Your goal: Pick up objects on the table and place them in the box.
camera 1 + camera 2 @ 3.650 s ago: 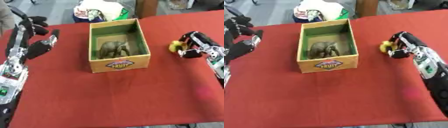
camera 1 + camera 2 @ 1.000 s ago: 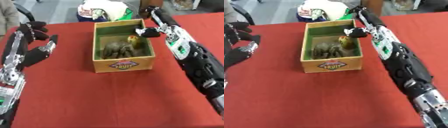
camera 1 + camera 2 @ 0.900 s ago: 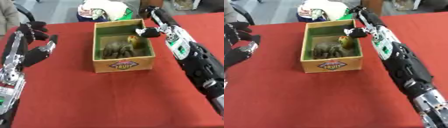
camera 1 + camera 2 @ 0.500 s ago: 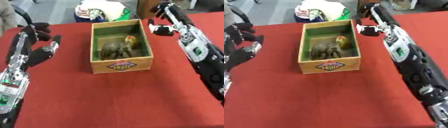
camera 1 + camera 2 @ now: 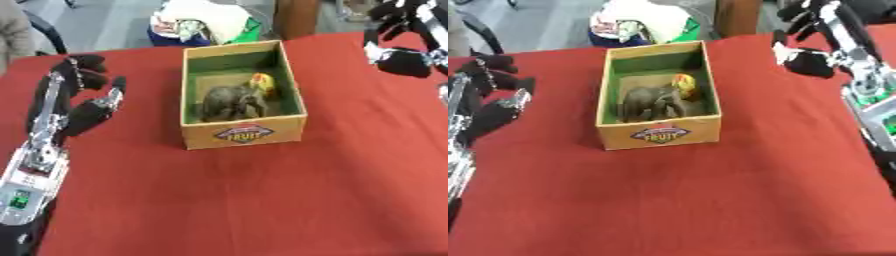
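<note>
The right hand hangs above the far right of the red table, fingers loosely spread and holding nothing. To its left and a little nearer stands the cardboard box, open at the top, with a fruit label on its front wall. Inside, on the side closer to that hand, a small yellow and red toy rests against the box's right wall, touching a grey elephant figure that stands in the middle of the box.

Well across the table from the right hand, past the box, the left hand is raised over the cloth with fingers up and relaxed, thumb apart, empty. Beyond the box, off the far edge of the table, lies a heap of white and green cloth.
</note>
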Controlling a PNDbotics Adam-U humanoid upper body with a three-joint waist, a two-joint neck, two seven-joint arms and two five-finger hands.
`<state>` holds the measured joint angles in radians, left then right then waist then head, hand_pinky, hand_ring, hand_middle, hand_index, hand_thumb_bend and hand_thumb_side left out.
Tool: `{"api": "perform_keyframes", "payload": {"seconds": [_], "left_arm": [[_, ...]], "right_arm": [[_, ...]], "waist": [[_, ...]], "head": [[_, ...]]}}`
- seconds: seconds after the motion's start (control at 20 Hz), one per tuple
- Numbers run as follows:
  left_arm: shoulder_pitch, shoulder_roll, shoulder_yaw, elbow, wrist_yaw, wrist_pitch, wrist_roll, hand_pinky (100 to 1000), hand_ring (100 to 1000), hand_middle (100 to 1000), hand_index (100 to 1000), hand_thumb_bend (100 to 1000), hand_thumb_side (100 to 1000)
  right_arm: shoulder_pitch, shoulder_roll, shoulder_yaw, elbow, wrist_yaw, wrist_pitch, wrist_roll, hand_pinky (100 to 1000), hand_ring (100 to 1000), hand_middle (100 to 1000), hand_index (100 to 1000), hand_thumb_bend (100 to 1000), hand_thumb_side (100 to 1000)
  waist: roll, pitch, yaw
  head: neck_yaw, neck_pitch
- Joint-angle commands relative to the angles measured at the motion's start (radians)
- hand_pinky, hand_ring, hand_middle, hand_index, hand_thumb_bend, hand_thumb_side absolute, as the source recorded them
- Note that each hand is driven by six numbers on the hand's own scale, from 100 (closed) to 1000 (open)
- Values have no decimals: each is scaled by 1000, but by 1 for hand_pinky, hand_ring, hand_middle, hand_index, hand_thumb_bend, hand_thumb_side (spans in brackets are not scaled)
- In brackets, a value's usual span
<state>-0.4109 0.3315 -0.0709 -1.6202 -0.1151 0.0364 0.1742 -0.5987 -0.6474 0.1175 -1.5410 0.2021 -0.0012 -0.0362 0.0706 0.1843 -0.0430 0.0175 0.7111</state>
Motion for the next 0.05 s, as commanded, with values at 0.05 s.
{"api": "perform_keyframes", "payload": {"seconds": [0.05], "left_arm": [[-4,29,14,-8,8,-1,22,651,591,582,725,349,150]], "right_arm": [[37,-62,-51,-92,-53,16,-37,578,621,650,737,100,137]], "waist": [[-6,-12,-3]], "head": [[13,-5]]}}
